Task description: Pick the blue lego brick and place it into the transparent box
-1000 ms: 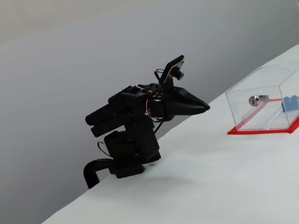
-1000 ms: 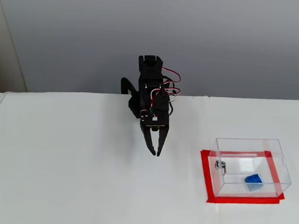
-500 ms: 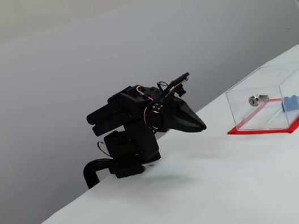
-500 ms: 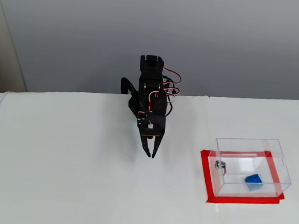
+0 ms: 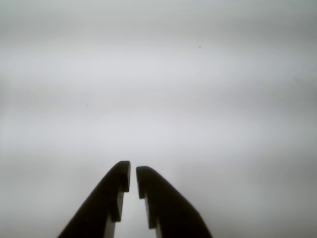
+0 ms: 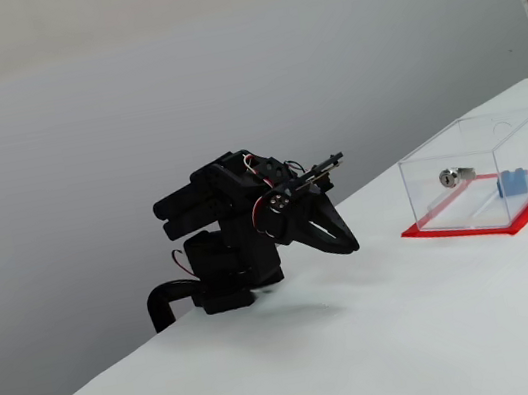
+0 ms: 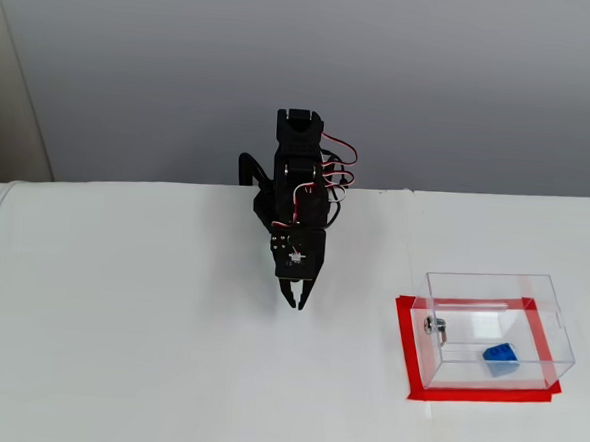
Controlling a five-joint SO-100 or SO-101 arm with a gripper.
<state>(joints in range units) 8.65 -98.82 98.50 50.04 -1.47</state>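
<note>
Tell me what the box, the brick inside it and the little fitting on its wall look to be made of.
The transparent box: clear, glossy hard plastic, probably acrylic; its walls are see-through with bright edges, on a flat red base.
The blue lego brick: opaque bright blue moulded plastic, seemingly smooth.
The small cylinder fitting: looks like polished metal, silver with glints; too small to be sure.

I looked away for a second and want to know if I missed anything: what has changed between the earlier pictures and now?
The gripper tipped from pointing out over the table to pointing down at the white table and drew back toward the arm's base. Its jaws are nearly shut and empty. The blue lego brick stayed inside the transparent box, beside the silver cylinder; neither moved.
</note>
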